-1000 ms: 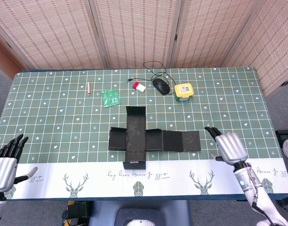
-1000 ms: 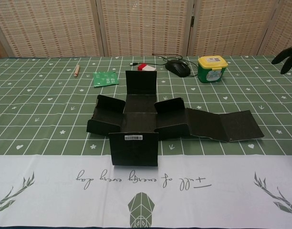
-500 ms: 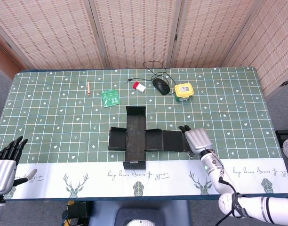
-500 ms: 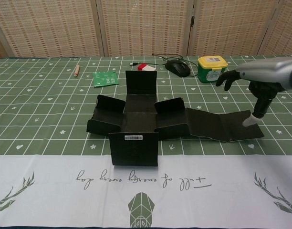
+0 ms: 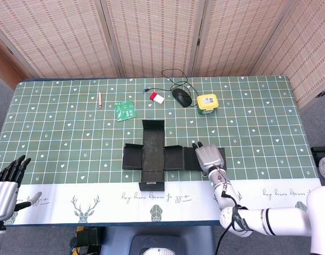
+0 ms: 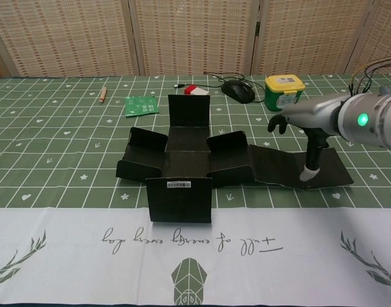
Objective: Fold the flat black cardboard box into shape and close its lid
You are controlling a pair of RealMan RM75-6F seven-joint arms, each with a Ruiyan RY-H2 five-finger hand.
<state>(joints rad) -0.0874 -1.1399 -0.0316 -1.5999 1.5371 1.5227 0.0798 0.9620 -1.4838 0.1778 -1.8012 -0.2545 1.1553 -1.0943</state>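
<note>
The flat black cardboard box (image 5: 153, 156) (image 6: 183, 160) lies unfolded in a cross shape near the table's front edge, its side flaps partly raised. Its long lid panel (image 6: 291, 167) stretches to the right. My right hand (image 5: 208, 158) (image 6: 307, 121) hovers over that lid panel with fingers spread, and one fingertip (image 6: 307, 173) points down at or just above the lid. It holds nothing. My left hand (image 5: 6, 180) hovers above the table's front left corner, fingers apart and empty, far from the box.
Behind the box are a yellow-lidded tub (image 5: 207, 102) (image 6: 284, 91), a black mouse (image 5: 181, 96) with cable, a small red and white item (image 5: 156, 98), a green packet (image 5: 123, 110) and a pencil (image 5: 99, 99). Woven screens stand behind the table.
My right hand has swept leftward from the table's right side to over the lid panel of the box. The left hand and the box have barely moved.
</note>
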